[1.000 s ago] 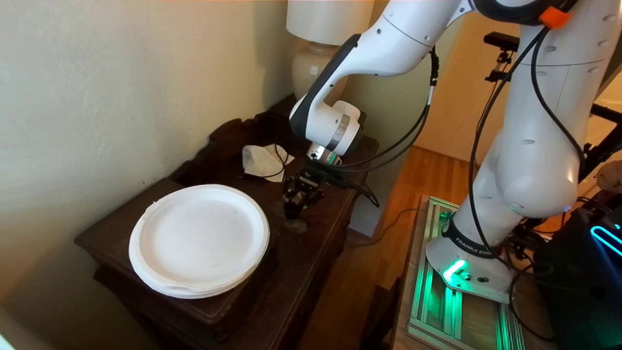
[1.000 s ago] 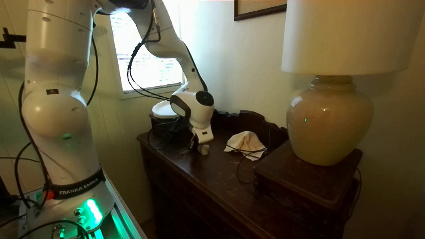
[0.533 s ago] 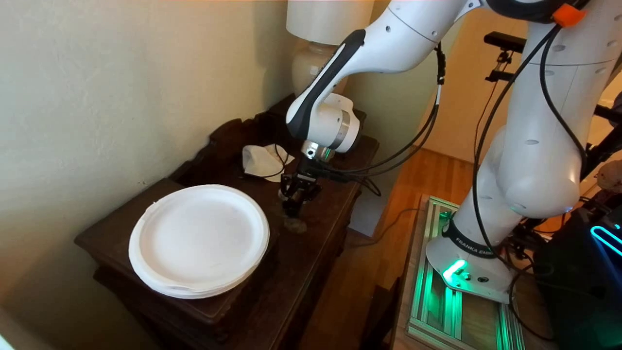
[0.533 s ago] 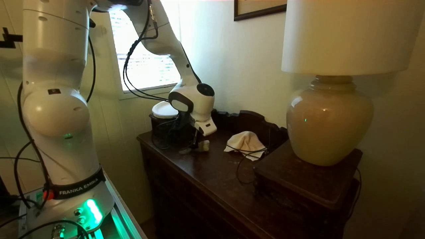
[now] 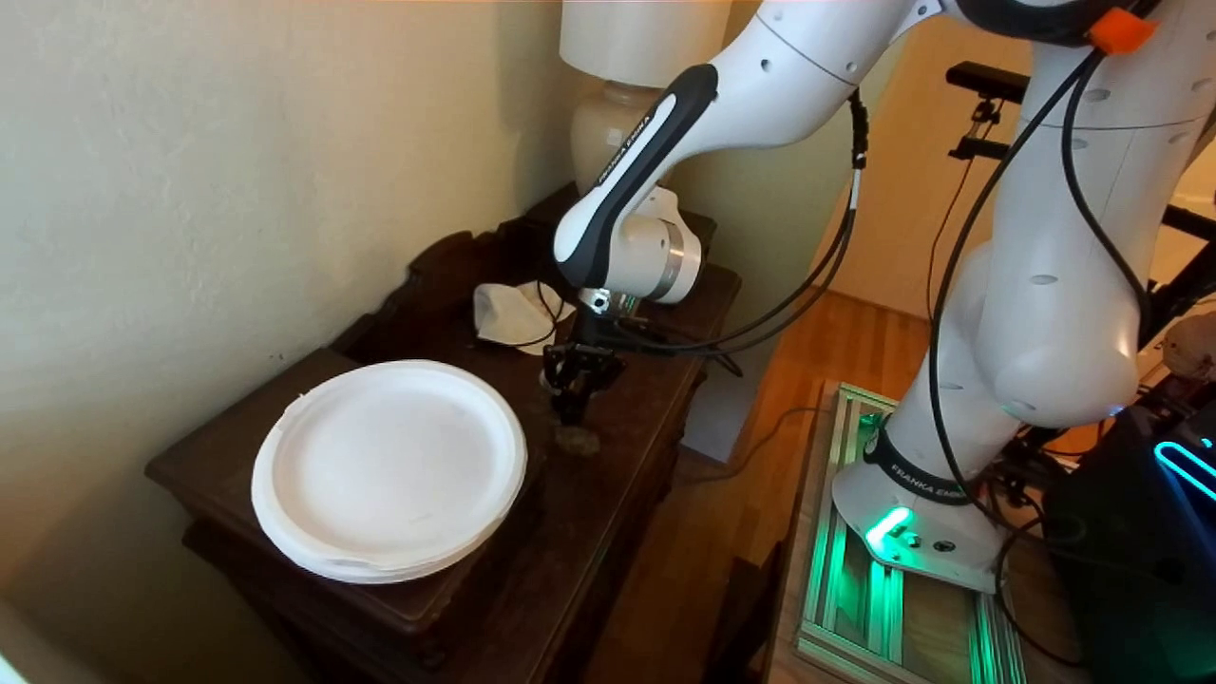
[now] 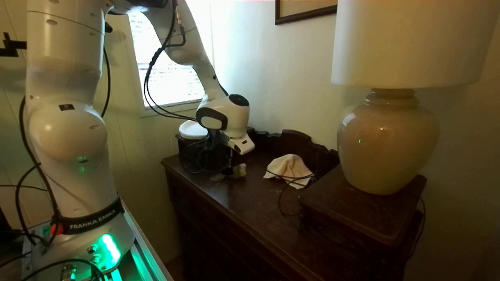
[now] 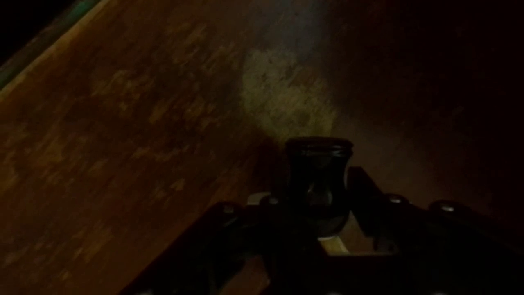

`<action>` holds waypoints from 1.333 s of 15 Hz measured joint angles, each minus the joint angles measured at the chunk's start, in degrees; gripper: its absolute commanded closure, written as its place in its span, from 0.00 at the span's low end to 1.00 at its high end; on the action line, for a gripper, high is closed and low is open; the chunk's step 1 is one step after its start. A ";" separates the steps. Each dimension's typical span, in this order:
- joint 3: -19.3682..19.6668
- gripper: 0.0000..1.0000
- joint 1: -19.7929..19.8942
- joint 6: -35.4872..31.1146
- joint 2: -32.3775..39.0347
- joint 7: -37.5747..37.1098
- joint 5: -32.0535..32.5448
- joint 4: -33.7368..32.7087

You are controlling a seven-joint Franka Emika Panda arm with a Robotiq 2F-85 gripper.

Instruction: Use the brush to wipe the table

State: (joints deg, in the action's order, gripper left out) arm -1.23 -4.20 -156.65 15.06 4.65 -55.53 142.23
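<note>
The brush has a dark, glossy handle (image 7: 319, 176) in the wrist view and pale bristles (image 7: 333, 245), mostly hidden behind the jaws. Its pale bristles (image 6: 240, 170) also show in an exterior view, low over the table. My gripper (image 7: 319, 200) is shut on the brush handle, with a finger on each side. It also shows in an exterior view (image 5: 575, 385), close above the dark wooden table (image 5: 608, 494). A pale, dusty patch (image 5: 577, 440) lies on the table beside the brush; it also shows in the wrist view (image 7: 286, 94). I cannot tell whether the bristles touch the table.
White plates (image 5: 389, 470) are stacked on a raised end of the table. A pale cloth (image 6: 289, 169) with a thin black cable lies near the table's back. A large lamp (image 6: 386, 144) stands on the other raised end. A wall runs behind the table.
The hand has risen slightly and tilted to a more upright pose. The brush stays in the gripper and has shifted only a little. The pale patch shows more in an exterior view.
</note>
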 measured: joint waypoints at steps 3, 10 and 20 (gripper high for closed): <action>0.08 0.84 -0.25 -0.21 0.73 1.24 2.86 -0.14; 1.76 0.84 -2.71 -4.01 3.74 -1.12 27.79 -4.72; -5.18 0.84 -1.02 -9.61 10.30 -0.92 38.90 -14.49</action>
State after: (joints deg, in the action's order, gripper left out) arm -6.41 -5.22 -166.25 25.35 3.73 -16.63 127.74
